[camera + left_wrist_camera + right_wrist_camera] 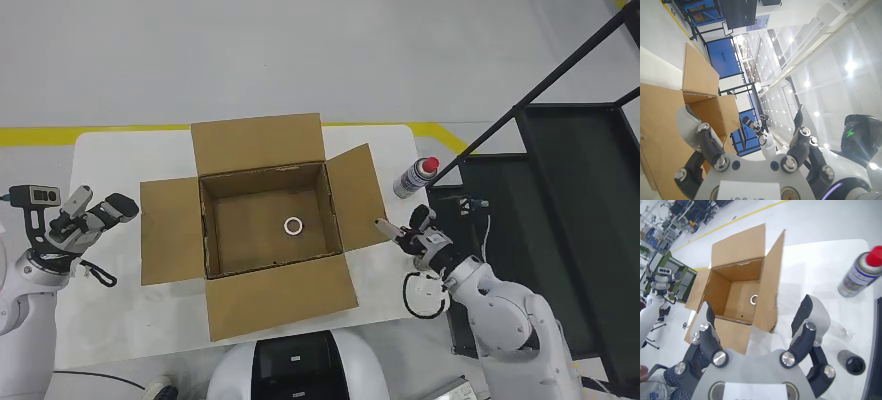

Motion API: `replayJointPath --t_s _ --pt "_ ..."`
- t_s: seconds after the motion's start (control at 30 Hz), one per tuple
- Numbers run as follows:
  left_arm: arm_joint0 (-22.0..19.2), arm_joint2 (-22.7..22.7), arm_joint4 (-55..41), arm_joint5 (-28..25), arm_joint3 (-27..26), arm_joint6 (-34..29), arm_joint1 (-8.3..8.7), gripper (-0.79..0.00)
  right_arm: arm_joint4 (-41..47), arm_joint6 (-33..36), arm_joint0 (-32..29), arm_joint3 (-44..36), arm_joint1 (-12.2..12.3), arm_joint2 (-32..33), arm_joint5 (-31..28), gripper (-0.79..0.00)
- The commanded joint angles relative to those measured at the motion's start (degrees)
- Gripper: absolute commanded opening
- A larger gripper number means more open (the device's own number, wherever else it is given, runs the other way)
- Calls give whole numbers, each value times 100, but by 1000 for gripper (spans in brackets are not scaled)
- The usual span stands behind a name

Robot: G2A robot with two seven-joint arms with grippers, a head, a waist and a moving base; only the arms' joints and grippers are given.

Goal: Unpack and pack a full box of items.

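Packing, still under way, by the look of it. To fetch: dark cylinder on the table, right of the open brown cardboard box (257,145), mid-worktop (118,160). Flanking the box, left pincer (108,212) and right pincer (398,228), both spread wide, empty. Next, probably: drawing the right pincer back rightward, away from the box.

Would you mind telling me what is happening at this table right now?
A two-armed robot is at an open cardboard box on the white table. Its left hand and right hand are open and empty, one on each side of the box. A small ring lies on the box floor. A red-capped spray can and a dark cylinder sit on the table near the right hand.
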Motion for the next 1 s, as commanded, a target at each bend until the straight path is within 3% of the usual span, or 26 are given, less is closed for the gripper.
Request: replayJointPath --t_s 0.0,0.13,0.23,0.43,0.97 --pt "0 0 0 0 0 0 0 0 75 -8 -2 108 10 171 78 0" --pt "0 0 0 0 0 0 0 0 -16 3 81 343 29 318 361 0" --pt "0 0 0 0 0 0 0 0 -595 96 175 459 43 229 833 0" --pt "0 0 0 0 0 0 0 0 -1722 998 664 996 101 -102 1443 0" --pt "0 0 0 0 0 0 0 0 -2358 1677 1138 2080 131 -443 2100 0"
